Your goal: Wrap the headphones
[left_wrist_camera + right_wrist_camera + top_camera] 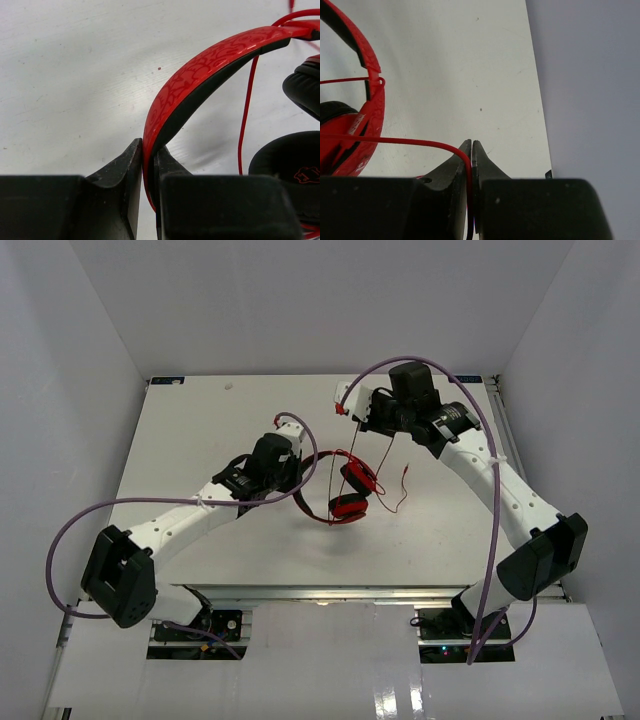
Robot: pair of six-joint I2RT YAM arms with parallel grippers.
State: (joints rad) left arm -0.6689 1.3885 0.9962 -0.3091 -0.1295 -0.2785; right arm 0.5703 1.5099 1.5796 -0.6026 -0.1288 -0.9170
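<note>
Sitting near the middle of the table (180, 440), the headphones (345, 495) are propped by their headband (200, 65), which the left gripper (148, 150) clamps edge-on between narrow fingers. From above it is hard to say whether the earcups (350, 505) touch the table or hang just over it. The cord (410, 141) rises from them to the right gripper (471, 147), whose fingers are pinched tight on it, up near the far edge.

The likeliest trouble is the thin cord sliding out of that pinch once it is drawn round the headband. Too hard a pull could also twist the band in the left grip, and the loose tail could snag an earcup.
</note>
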